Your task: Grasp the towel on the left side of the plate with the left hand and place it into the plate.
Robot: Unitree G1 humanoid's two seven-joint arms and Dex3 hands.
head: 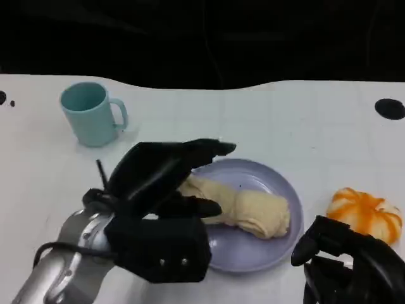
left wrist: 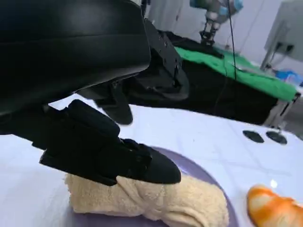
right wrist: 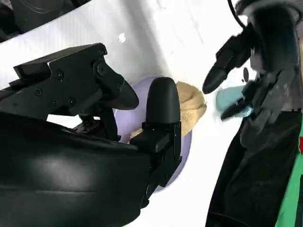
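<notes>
Looking down at the desk (head: 266, 120), I see the towel (head: 243, 206) already lying in the plate (head: 266, 253), a cream roll stretched across the plate's middle with its near-left end reaching the plate's left rim. The left hand (head: 168, 183) hangs over that end of the towel; one finger (left wrist: 118, 158) hovers above the top of the roll, not touching it, while the longer fingers (head: 202, 152) reach out above the plate's far-left rim with open air beneath them. I cannot tell for sure whether any cloth is caught in it, though the hand looks spread rather than clamped. My guess is the placing is all but finished, and the risk lies in the leaving. If the hovering finger snags a fold as the hand lifts, the towel could be dragged back over the plate's left rim, or the plate itself nudged across the desk. The end nearest the hand sits closest to that rim, so a small tug would spill it. The right hand (head: 354, 266) waits just right of the plate, fingers curled loosely and holding nothing, with the orange pumpkin (head: 367, 214) right beside it; a careless shift there could bump either one. The teal mug (head: 92, 114) stands well off beyond the plate's far-left side, out of harm's way.
</notes>
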